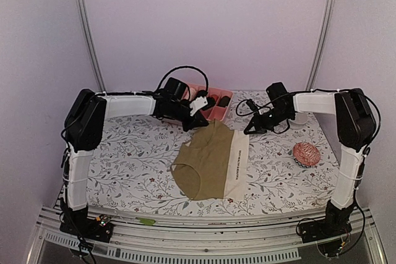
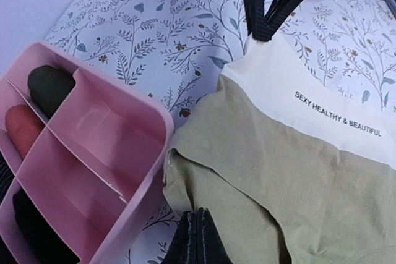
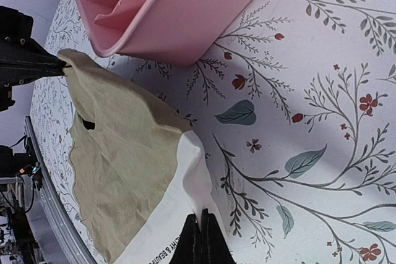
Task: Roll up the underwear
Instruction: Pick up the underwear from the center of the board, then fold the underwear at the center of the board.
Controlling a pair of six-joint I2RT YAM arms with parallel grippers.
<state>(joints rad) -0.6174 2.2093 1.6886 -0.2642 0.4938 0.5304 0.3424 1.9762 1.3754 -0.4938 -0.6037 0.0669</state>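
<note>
Top external shows left gripper (image 1: 198,125) and right gripper (image 1: 247,131) each clamped on far corners of the olive underwear (image 1: 207,164).

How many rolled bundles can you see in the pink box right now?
3. A dark one sits in the far-corner compartment, a reddish one beside it, and a black one at the near end. The pink box runs off frame, so more may be hidden.

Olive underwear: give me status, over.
Left tool shut on olive brief far edge. Right tool shut on its cream waistband corner. Brief spread out, not yet rolled. Pink divided box close behind; patterned ball off right.
</note>
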